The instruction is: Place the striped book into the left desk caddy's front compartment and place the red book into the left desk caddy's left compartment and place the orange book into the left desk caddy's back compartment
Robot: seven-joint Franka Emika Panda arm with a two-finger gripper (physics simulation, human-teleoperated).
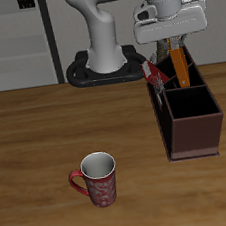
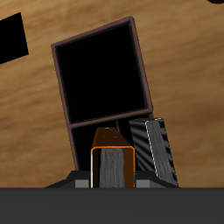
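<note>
The left desk caddy [image 1: 196,134], a dark maroon box, stands near the table's back edge. My gripper [image 1: 174,44] hangs over its back end, shut on the orange book [image 1: 181,68], which stands upright with its lower end inside the caddy walls. In the wrist view the orange book [image 2: 109,162] sits between my fingers, gripper [image 2: 110,182]. The striped book [image 2: 157,149] stands in a narrow compartment right beside it, and a large compartment [image 2: 98,74] gapes dark. A reddish book top [image 1: 154,73] pokes out beside the gripper; I cannot tell whether it is the red book.
A red patterned mug [image 1: 97,178] stands near the table's front edge, well away from the caddy. The robot's base [image 1: 104,64] is at the back, close to the caddy's back end.
</note>
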